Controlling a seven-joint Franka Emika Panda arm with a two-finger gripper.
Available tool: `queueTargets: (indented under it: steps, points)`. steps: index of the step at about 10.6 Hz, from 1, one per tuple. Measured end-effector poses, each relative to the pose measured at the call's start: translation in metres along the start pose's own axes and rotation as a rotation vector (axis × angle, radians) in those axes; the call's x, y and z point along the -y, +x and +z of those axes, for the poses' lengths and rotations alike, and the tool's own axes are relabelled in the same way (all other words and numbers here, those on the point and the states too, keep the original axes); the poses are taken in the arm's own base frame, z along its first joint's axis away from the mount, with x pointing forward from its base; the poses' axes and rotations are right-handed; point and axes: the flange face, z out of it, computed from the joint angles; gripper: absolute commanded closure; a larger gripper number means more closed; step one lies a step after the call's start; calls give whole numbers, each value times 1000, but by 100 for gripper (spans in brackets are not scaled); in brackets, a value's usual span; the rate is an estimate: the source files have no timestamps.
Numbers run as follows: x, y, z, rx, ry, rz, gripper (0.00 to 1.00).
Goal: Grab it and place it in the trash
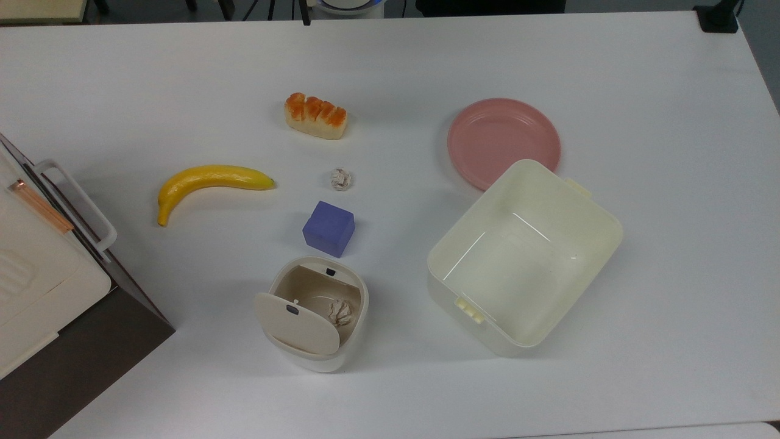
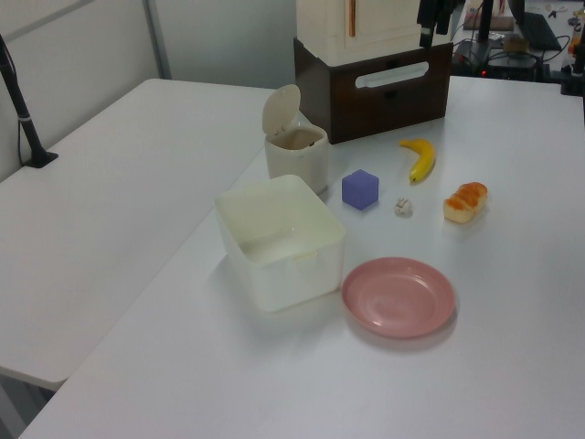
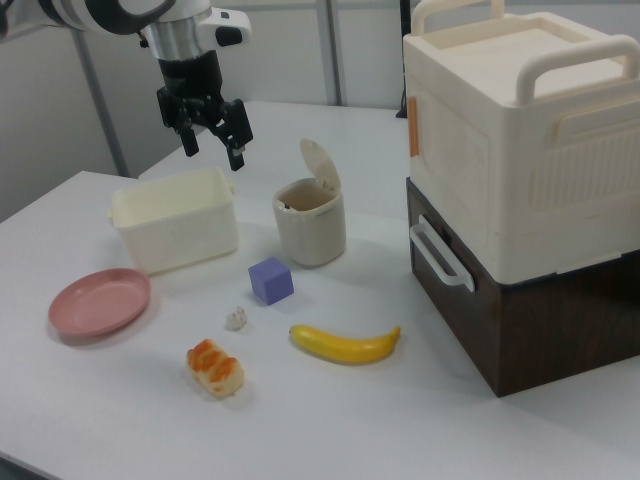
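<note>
The small crumpled off-white paper ball (image 1: 341,178) (image 2: 403,208) (image 3: 236,319) lies on the white table between the bread and the purple cube (image 1: 329,228). The beige trash bin (image 1: 361,296) (image 2: 297,155) (image 3: 310,230) stands just past the cube with its round flap lid (image 1: 298,323) raised. Another crumpled paper wad (image 1: 340,312) rests inside it. In the right view my gripper (image 3: 215,152) hangs open and empty, high above the cream tub (image 3: 175,215), well away from the paper ball.
A banana (image 1: 207,181), a bread piece with orange topping (image 1: 315,116), a pink plate (image 1: 503,141) and a big cream rectangular tub (image 1: 600,228) share the table. A cream box on a brown cabinet (image 3: 520,180) stands at the top view's left edge.
</note>
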Motion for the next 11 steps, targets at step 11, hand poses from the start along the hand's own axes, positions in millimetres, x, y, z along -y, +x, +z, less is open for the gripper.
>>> queueTargets:
  steps: [11]
  points:
    - [7,3,18,1,-10,-83,0]
